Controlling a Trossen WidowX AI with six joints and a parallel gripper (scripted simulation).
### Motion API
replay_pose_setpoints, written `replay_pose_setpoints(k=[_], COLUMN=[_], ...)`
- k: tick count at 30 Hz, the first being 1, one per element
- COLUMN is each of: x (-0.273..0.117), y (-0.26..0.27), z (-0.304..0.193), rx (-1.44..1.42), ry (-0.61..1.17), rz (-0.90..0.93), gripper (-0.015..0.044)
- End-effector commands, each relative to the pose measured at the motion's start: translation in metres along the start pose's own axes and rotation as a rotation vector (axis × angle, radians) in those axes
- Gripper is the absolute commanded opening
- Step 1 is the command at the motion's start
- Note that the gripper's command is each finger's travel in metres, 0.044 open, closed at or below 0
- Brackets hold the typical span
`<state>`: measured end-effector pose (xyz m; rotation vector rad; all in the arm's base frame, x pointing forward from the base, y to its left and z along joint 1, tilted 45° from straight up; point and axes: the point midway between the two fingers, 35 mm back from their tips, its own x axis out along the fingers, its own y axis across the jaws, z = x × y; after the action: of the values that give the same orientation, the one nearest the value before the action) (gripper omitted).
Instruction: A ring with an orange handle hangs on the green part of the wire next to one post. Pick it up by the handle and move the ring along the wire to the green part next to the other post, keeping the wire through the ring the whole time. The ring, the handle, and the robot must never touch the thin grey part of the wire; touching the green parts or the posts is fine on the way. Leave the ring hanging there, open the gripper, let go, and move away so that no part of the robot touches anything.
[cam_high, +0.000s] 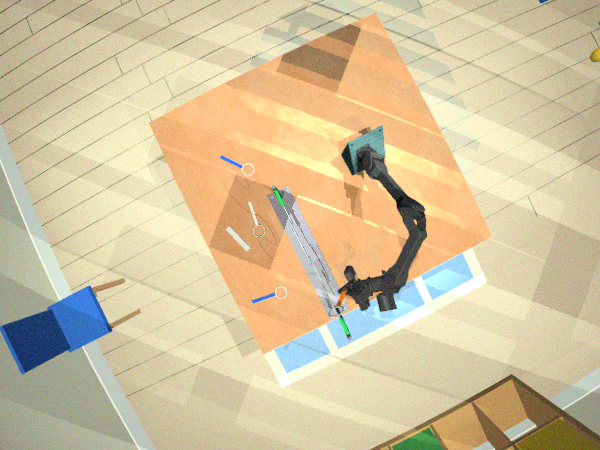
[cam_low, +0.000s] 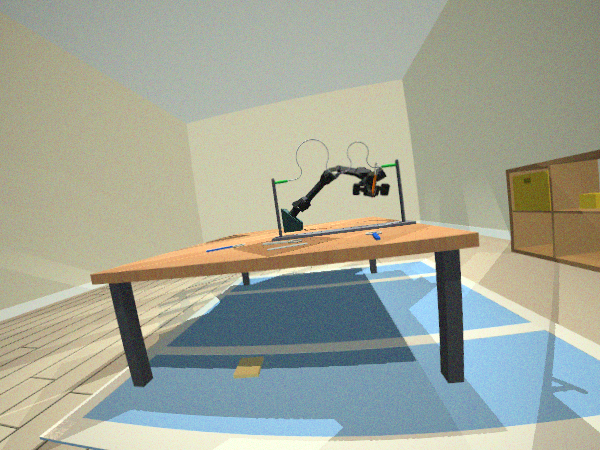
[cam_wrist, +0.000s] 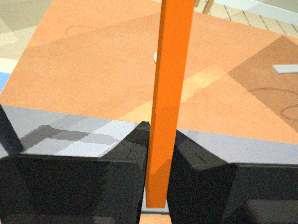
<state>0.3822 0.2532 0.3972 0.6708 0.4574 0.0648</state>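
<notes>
My gripper (cam_high: 343, 294) (cam_wrist: 153, 129) is shut on the orange handle (cam_high: 342, 299) (cam_low: 374, 184) (cam_wrist: 172, 75), which stands upright between the fingers in the wrist view. The pale ring at the handle's top is small in the exterior and top views, by the grey wire (cam_low: 312, 140) just inward of the right green part (cam_high: 345, 327) (cam_low: 389, 165). Whether it touches the wire is too small to tell. The right post (cam_low: 400, 192) is beyond that green part. The far green part (cam_high: 279, 197) (cam_low: 281, 182) is by the left post (cam_low: 277, 207). The ring is hidden in the wrist view.
The grey base bar (cam_high: 305, 240) (cam_low: 345, 231) runs under the wire. Blue-handled rings (cam_high: 231, 162) (cam_high: 263, 299), a white-handled ring (cam_high: 253, 214) and a white bar (cam_high: 238, 238) (cam_wrist: 287, 68) lie on the table beyond it. The wire has two tall loops between the posts.
</notes>
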Motion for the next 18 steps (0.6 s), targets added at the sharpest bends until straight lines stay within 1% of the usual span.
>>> replay_pose_setpoints(k=[1,18], x=[-0.002,-0.008], y=[-0.013,-0.067], z=[0.004,0.014], rx=[-0.055,-0.364], ry=[-0.011,-0.014], rz=[-0.034,-0.212], gripper=[-0.015,-0.015])
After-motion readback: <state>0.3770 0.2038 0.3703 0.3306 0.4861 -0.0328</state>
